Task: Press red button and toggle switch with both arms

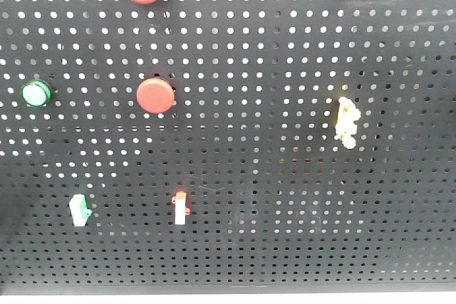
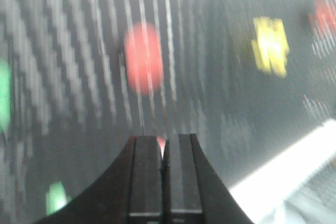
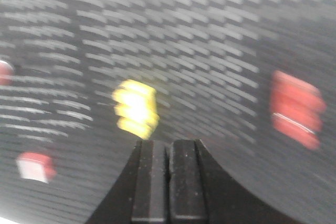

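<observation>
Our left jaws and right jaws are pressed together. The red button [image 2: 143,59] and toggle switch [image 3: 136,108] sit ahead, slightly left of them, so we risk glancing off.

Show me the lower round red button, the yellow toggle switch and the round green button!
Lower round red button [image 1: 155,95]: front-facing view, centre of its cap.
Yellow toggle switch [image 1: 346,122]: front-facing view, middle of its body.
Round green button [image 1: 35,93]: front-facing view, centre of its face.

- I saw the red button [image 1: 155,95] — round, domed, mounted mid-left on the black pegboard [image 1: 285,247].
- The yellow toggle switch [image 1: 346,122] sat well to its right, slightly lower.
</observation>
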